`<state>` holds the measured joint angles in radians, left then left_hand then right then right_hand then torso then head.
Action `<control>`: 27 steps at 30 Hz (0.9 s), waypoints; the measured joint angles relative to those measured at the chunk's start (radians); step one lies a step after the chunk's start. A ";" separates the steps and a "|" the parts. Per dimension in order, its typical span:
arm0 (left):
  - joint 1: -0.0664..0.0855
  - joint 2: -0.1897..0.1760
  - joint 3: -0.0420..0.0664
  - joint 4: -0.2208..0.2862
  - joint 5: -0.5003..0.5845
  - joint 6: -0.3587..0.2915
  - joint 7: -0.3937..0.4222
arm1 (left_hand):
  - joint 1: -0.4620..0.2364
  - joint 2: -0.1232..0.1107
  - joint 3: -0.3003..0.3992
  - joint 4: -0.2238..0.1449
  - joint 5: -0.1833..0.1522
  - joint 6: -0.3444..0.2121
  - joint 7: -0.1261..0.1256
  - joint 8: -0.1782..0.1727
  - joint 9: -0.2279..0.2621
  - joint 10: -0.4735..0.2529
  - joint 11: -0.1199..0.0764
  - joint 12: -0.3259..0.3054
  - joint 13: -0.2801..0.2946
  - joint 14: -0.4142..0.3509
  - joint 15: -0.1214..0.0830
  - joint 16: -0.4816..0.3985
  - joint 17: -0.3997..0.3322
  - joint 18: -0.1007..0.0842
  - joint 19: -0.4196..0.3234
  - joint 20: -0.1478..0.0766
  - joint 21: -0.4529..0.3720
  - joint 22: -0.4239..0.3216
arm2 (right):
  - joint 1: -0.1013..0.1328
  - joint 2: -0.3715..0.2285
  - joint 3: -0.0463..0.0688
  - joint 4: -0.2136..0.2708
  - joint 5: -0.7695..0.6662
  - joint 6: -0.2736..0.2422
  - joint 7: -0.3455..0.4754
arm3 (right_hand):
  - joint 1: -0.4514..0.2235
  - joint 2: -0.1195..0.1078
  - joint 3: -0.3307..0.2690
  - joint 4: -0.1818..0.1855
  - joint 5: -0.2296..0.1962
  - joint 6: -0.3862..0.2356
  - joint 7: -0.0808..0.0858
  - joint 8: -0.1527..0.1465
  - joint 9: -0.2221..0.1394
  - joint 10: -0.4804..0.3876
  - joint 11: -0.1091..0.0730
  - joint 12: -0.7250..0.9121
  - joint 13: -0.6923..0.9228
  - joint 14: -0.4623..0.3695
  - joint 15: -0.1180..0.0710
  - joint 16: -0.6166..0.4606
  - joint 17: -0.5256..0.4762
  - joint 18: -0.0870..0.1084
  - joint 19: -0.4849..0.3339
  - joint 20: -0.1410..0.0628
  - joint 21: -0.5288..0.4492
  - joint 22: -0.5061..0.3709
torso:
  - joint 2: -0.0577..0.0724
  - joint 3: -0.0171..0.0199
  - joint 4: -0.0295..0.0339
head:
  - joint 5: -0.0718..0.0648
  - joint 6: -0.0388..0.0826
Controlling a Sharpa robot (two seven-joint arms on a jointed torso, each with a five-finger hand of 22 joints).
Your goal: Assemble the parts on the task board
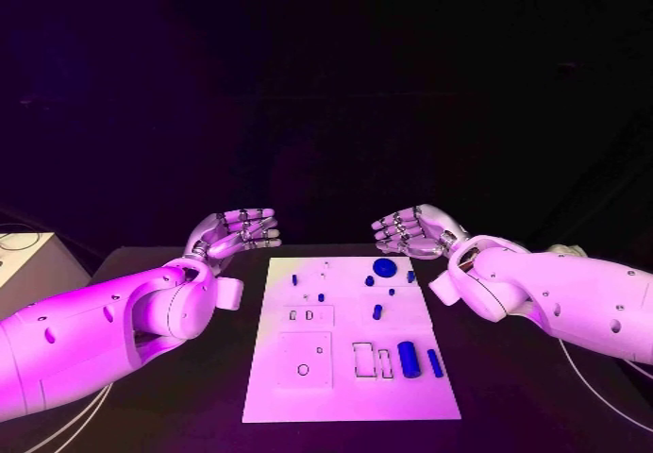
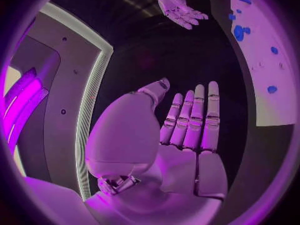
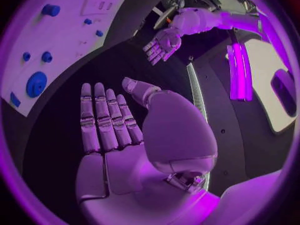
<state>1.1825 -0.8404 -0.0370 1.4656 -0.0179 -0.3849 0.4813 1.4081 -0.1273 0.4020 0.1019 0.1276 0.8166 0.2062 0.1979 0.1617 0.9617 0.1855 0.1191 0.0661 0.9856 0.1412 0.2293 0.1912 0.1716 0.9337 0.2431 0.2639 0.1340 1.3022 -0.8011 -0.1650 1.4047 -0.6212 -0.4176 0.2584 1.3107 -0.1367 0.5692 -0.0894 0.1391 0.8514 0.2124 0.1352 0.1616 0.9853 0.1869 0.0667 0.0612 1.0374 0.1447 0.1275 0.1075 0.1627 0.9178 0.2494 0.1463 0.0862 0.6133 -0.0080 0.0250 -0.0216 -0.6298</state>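
Flat white task board [image 1: 347, 377]; seemingly cylindrical parts [image 1: 407, 360]

Count of things on the table

One white board [image 1: 351, 396] lies on one black table [image 1: 177, 415]. On the board sit about nine blue parts: one round disc [image 1: 385, 268], two upright-lying cylinders, the thick one [image 1: 407, 360] beside the thin one [image 1: 434, 362], and roughly six small pegs such as this one [image 1: 377, 311]. Two robot hands show, left [image 1: 239, 232] and right [image 1: 412, 231].
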 measured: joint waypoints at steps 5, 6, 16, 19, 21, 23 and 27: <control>0.004 -0.046 0.008 0.062 -0.008 0.018 0.005 | 0.004 -0.004 0.026 -0.009 0.000 0.028 0.009 0.001 0.000 0.045 -0.013 -0.007 0.000 0.033 -0.016 0.021 0.033 0.000 0.032 -0.021 0.045 0.023 | 0.020 -0.011 0.005 0.008 -0.178 -0.015 -0.025 | 0.015 -0.004 -0.009 -0.012 -0.008 0.067 0.009 0.016 0.007 0.081 -0.020 0.000 0.001 0.082 -0.030 0.028 0.018 0.000 0.066 -0.033 0.054 0.025 | 0.028 0.0015 0.0102 | -0.015 0.003; 0.004 -0.056 0.008 0.079 -0.010 0.022 0.005 | 0.004 -0.004 0.028 -0.011 0.000 0.028 0.009 0.001 0.000 0.048 -0.016 -0.011 0.000 0.037 -0.020 0.025 0.039 0.000 0.035 -0.025 0.054 0.027 | 0.024 -0.013 0.005 0.010 -0.220 -0.018 -0.033 | 0.022 -0.002 -0.013 -0.016 -0.008 0.078 0.006 0.020 0.008 0.095 -0.025 0.000 0.002 0.100 -0.036 0.036 0.023 0.000 0.079 -0.040 0.068 0.032 | 0.032 0.0020 0.0118 | -0.018 0.004; 0.005 -0.113 0.016 0.179 -0.017 0.048 0.007 | -0.007 -0.015 0.043 -0.026 0.000 0.040 0.012 0.001 -0.006 0.070 -0.019 -0.043 0.000 0.065 -0.034 0.088 0.107 -0.001 0.057 -0.046 0.172 0.098 | 0.043 -0.017 0.008 0.019 -0.543 0.007 -0.151 | 0.039 -0.018 -0.061 -0.022 -0.012 0.161 -0.035 0.029 0.014 0.218 -0.079 0.000 0.004 0.345 -0.116 0.231 0.184 0.000 0.214 -0.136 0.342 0.202 | 0.074 0.0033 0.0287 | -0.040 0.010; 0.005 -0.126 0.017 0.203 -0.018 0.054 0.007 | -0.011 -0.019 0.046 -0.029 0.000 0.042 0.010 -0.005 -0.009 0.075 -0.025 -0.050 0.000 0.069 -0.037 0.124 0.140 -0.001 0.061 -0.052 0.239 0.141 | 0.044 -0.017 0.009 0.023 -0.637 0.025 -0.197 | 0.027 -0.032 -0.048 -0.008 -0.012 0.175 -0.042 0.018 0.017 0.232 -0.091 0.000 0.005 0.390 -0.129 0.359 0.293 0.000 0.245 -0.148 0.446 0.283 | 0.084 0.0039 0.0351 | -0.047 0.010; 0.005 -0.134 0.018 0.220 -0.019 0.058 0.007 | -0.011 -0.019 0.051 -0.034 0.000 0.049 0.010 -0.007 -0.011 0.075 -0.025 -0.050 0.000 0.067 -0.039 0.150 0.163 -0.001 0.048 -0.061 0.283 0.171 | 0.045 -0.016 0.009 0.026 -0.700 0.040 -0.231 | 0.009 -0.067 -0.021 0.018 -0.027 0.186 -0.052 0.009 0.023 0.237 -0.096 0.000 0.007 0.416 -0.139 0.556 0.513 -0.002 0.313 -0.156 0.623 0.477 | 0.089 0.0041 0.0384 | -0.051 0.010; 0.006 -0.140 0.018 0.233 -0.019 0.062 0.007 | -0.015 -0.023 0.053 -0.040 0.000 0.049 0.010 -0.014 -0.014 0.075 -0.025 -0.050 0.000 0.042 -0.041 0.197 0.197 -0.001 0.023 -0.061 0.345 0.213 | 0.045 -0.016 0.009 0.027 -0.747 0.052 -0.258 | -0.013 -0.102 -0.002 0.051 -0.045 0.190 -0.057 -0.002 0.032 0.231 -0.102 0.000 0.010 0.422 -0.145 0.882 0.780 -0.024 0.390 -0.160 0.846 0.707 | 0.093 0.0044 0.0414 | -0.054 0.010; 0.009 -0.148 0.020 0.252 -0.019 0.068 0.007 | -0.017 -0.026 0.055 -0.044 0.000 0.049 0.010 -0.020 -0.017 0.075 -0.025 -0.050 0.000 0.009 -0.042 0.273 0.244 -0.001 -0.013 -0.058 0.423 0.267 | 0.046 -0.011 0.009 0.020 -0.828 0.077 -0.311 | -0.009 -0.118 -0.006 0.072 -0.048 0.190 -0.057 -0.002 0.041 0.196 -0.093 0.000 0.012 0.426 -0.141 1.045 0.925 -0.040 0.433 -0.155 0.968 0.853 | 0.105 0.0043 0.0487 | -0.061 0.010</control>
<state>1.1919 -0.9885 -0.0171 1.7180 -0.0372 -0.3168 0.4881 1.3906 -0.1528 0.4567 0.0577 0.1276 0.8655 0.2161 0.1774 0.1447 1.0369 0.1609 0.0695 0.0658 0.9944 0.0993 0.5018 0.4352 0.1703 0.9205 0.1852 0.6866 0.4011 1.3477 -0.8118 -0.1563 1.4246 -1.4492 -0.3403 -0.0521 1.3020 -0.2545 0.5630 -0.0173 0.0907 1.0410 0.1557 0.1331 0.2026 1.1810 0.0936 0.0666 0.0731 1.4634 0.0033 1.1723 1.0320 0.1232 1.3511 0.0946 1.1141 0.9397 0.7181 -0.0036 0.0737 -0.0830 -0.6200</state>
